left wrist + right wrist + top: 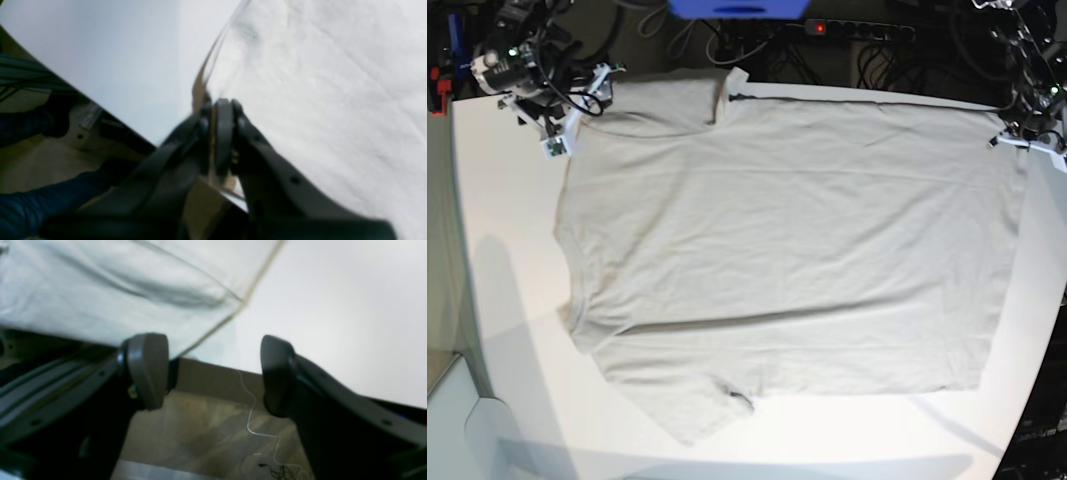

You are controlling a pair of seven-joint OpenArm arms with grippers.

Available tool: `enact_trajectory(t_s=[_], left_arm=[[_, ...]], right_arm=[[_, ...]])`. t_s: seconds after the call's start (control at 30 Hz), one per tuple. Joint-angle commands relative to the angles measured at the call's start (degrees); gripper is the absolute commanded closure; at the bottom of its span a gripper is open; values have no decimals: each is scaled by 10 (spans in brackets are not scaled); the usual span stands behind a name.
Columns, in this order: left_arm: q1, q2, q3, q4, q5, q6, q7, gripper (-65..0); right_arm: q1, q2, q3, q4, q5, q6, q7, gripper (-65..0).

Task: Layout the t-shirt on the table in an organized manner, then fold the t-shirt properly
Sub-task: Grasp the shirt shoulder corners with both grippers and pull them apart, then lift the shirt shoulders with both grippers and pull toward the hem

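The light grey-beige t-shirt lies spread flat on the white table, neck to the left and hem to the right. At the far right corner of the hem, my left gripper is shut on the cloth. In the left wrist view the shirt's edge runs straight into the closed left gripper. My right gripper hovers at the far left sleeve. In the right wrist view the right gripper is open and holds nothing, with the sleeve's hem just beyond its fingers.
Past the table's far edge are a power strip, tangled cables and a blue object. The right wrist view looks over the table edge to the floor and a thin white wire. Dark blue trouser legs show beside the table.
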Motion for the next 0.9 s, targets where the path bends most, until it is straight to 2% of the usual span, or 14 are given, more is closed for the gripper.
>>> enact_trajectory(t_s=[0.0,0.87], left_arm=[[2,-2,2,-1,1,-1,23,-4],[2,-2,2,-1,1,-1,25,-4]], right_arm=[[1,-5,2,8,3,8,8,-440],[9,-6,2,-25,0,8,10,-440]])
